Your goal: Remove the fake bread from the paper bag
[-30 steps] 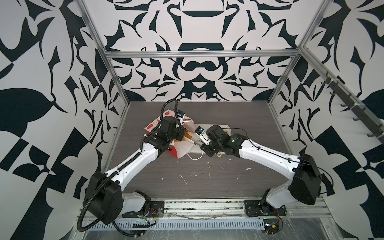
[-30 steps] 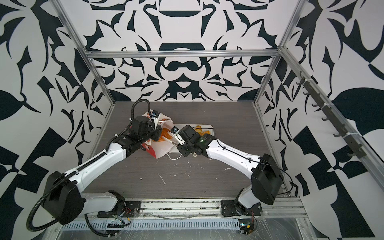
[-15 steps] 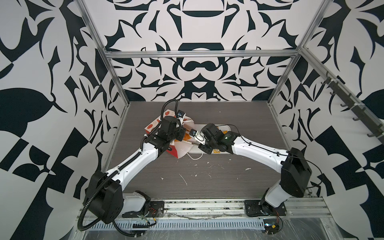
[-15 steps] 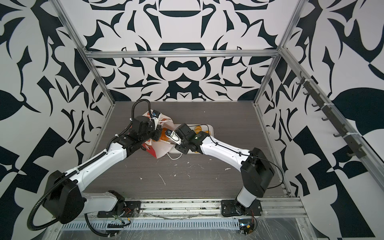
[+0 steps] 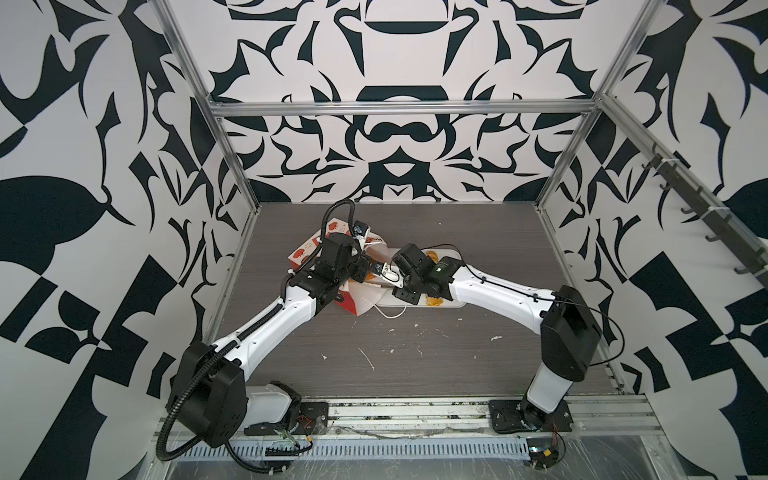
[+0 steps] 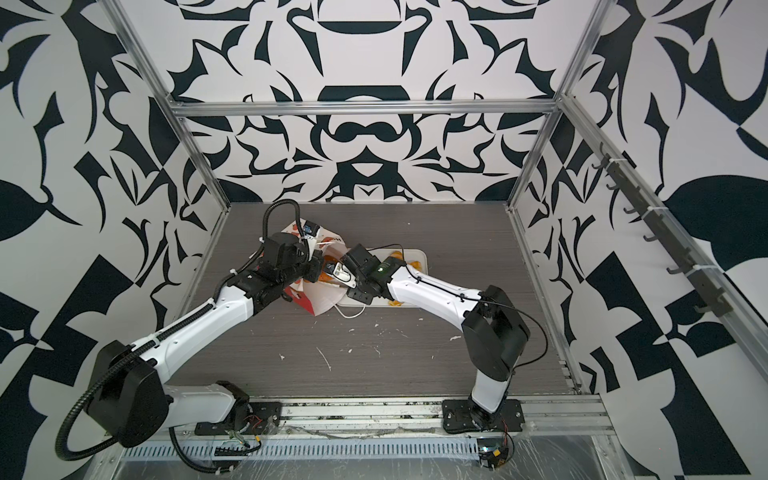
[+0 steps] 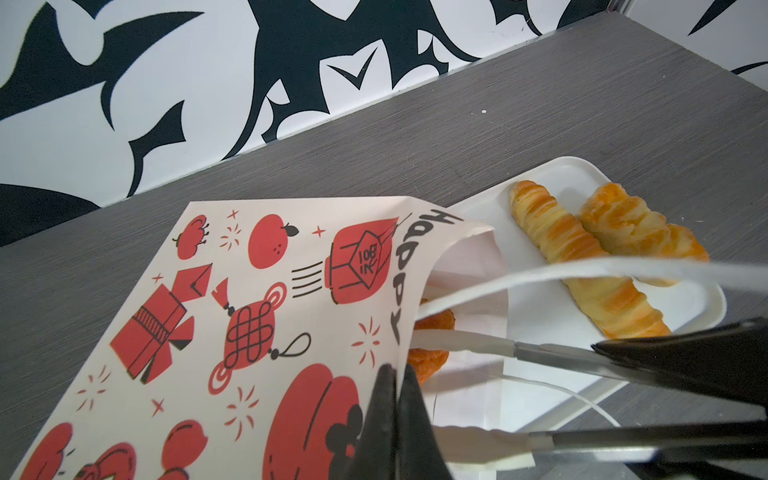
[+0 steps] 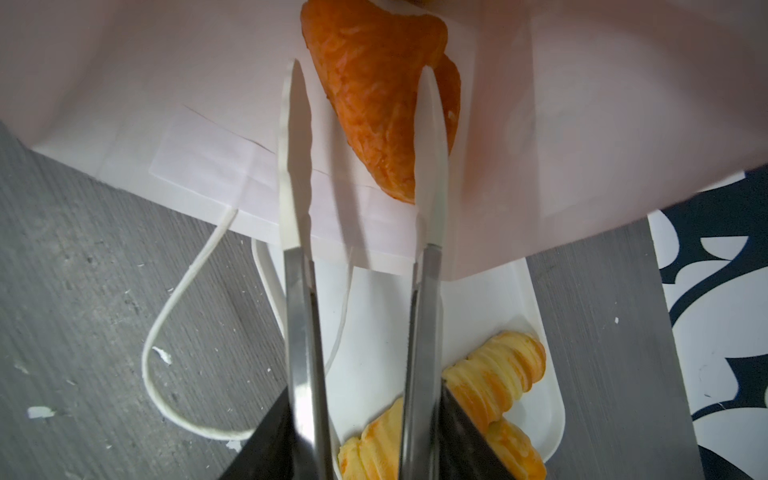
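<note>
With the paper bag (image 7: 249, 311) laid on its side on the surface (image 7: 457, 137), its upper rim is clamped tight in the left pincer (image 7: 397, 374). Tongs (image 8: 301, 311) are gripped by the right pincer (image 8: 365, 415). Their white tips are held apart inside the bag's mouth, either side of an orange croissant (image 8: 374, 104). A twisted stick (image 7: 582, 266) and a lumpy loaf (image 7: 636, 224) are seen on the white tray (image 8: 374, 316), just beside the bag.
</note>
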You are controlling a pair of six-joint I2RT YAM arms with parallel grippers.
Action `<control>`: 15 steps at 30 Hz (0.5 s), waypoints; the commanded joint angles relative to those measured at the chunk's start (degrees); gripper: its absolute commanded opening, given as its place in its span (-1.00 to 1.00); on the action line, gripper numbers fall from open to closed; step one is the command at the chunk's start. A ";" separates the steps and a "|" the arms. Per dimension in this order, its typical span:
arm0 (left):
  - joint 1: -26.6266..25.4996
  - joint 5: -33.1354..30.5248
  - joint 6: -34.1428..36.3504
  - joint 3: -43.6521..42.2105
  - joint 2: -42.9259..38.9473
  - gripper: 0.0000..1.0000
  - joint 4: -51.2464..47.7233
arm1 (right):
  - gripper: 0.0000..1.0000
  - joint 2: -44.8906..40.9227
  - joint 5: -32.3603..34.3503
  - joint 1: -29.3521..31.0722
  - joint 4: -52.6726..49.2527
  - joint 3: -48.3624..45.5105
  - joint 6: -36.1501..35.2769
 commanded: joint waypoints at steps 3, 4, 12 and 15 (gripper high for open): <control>-0.02 1.55 -1.47 -0.96 -0.56 -1.00 3.21 | 0.02 -1.83 4.56 0.43 1.42 2.99 -3.18; -0.02 1.70 -1.50 -1.06 -0.61 -1.00 3.32 | 0.02 -1.71 4.60 0.47 1.40 3.22 -3.51; -0.02 1.54 -1.50 -1.19 -0.65 -1.00 3.76 | 0.03 2.82 6.48 0.48 -2.23 6.33 -5.99; -0.02 1.55 -1.50 -1.37 -0.65 -1.00 3.89 | 0.02 3.71 4.38 0.42 -3.84 7.26 -5.58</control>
